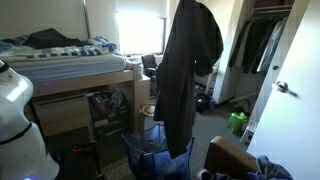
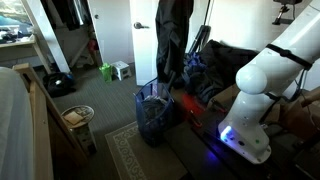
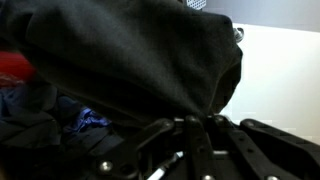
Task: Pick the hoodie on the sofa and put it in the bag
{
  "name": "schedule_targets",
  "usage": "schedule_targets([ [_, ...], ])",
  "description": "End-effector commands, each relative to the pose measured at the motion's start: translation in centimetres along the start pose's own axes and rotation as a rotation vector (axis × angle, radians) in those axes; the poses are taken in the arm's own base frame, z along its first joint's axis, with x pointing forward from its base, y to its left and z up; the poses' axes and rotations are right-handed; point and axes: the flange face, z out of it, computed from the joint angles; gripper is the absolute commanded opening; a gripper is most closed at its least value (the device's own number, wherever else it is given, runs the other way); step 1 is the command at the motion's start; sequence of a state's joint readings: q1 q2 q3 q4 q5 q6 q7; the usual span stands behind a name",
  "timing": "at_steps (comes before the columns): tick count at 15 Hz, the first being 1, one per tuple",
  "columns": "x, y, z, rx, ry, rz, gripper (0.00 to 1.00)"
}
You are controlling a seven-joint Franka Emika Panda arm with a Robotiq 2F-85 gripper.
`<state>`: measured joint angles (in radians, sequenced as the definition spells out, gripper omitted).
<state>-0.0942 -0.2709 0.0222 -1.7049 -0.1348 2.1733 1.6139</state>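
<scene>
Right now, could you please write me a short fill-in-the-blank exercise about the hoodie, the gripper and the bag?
1. The dark hoodie hangs at full length directly ___ the bag.
2. In the wrist view, the gripper is shut on the ___.
3. The light at the robot's base glows ___.

Missing words: above; hoodie; blue.
</scene>
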Motion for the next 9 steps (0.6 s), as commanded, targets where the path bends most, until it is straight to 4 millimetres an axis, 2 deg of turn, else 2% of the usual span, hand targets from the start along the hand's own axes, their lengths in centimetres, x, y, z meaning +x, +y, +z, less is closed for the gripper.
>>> schedule_targets([
  [1, -1.7, -2.1, -1.7, 0.061, -0.036, -0.064, 0.02],
  [9, -5.7, -5.4, -7.2, 0.182, -0.079, -0.207, 0.02],
])
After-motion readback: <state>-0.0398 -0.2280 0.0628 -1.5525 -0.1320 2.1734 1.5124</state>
